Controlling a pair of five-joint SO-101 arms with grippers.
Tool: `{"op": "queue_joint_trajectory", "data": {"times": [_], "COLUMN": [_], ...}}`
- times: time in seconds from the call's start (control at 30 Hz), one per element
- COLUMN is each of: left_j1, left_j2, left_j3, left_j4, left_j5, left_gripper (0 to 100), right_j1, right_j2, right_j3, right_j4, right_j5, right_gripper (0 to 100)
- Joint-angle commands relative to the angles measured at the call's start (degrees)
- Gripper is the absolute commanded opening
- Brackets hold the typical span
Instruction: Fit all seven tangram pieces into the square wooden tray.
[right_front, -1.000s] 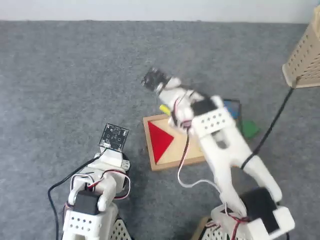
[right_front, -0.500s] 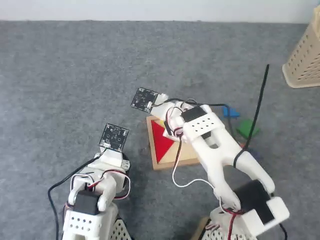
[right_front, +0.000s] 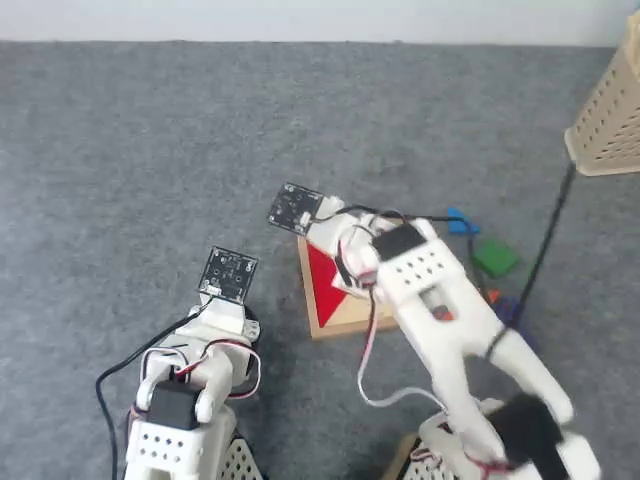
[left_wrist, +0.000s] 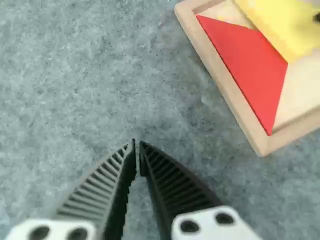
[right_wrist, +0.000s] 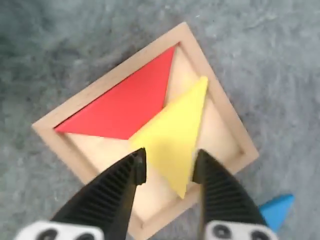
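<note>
Right arm (right_front: 440, 300) covers most of the tray (right_front: 322, 322) from above. I can't read the slivers (right_front: 508, 308) at its 4 o'clock. One red triangle (right_wrist: 125, 110) seated, long edge on the 9 o'clock wall. Right jaws clamp one yellow triangle (right_wrist: 175, 135) over the tray, long edge skewed. One blue piece (right_front: 458, 221), one green piece (right_front: 494, 257) off 2 o'clock. Left jaws nearly closed, empty.

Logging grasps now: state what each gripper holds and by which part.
The right gripper holds the yellow triangle across its two edges near one corner; the left gripper holds nothing.
</note>
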Motion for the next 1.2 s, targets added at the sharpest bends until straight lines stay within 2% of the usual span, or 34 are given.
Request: {"op": "queue_joint_trajectory", "data": {"times": [0.0,0.13,0.3,0.57,1.17], "left_j1": [-0.35,-0.35,-0.35,-0.35,-0.35], "left_j2": [-1.14,-1.14,-1.14,-1.14,-1.14], "left_j3": [-1.01,-1.01,-1.01,-1.01,-1.01], "left_j4": [0.35,0.35,0.35,0.35,0.35], "left_j5": [0.53,0.53,0.53,0.53,0.53], "left_gripper": [1,1,1,1,1], "right_j1": [0.48,1.89,4.79,10.07,11.56], "right_j2": [-8.48,-8.22,1.63,15.52,30.64], "right_j3": [2.64,7.03,7.56,-1.49,-19.87], "right_j4": [0.57,-3.12,-5.85,-5.76,-5.14], "right_j5": [-1.05,-0.88,2.55,2.73,2.73], "right_gripper": [8.8,4.3,0.7,0.7,0.7]}}
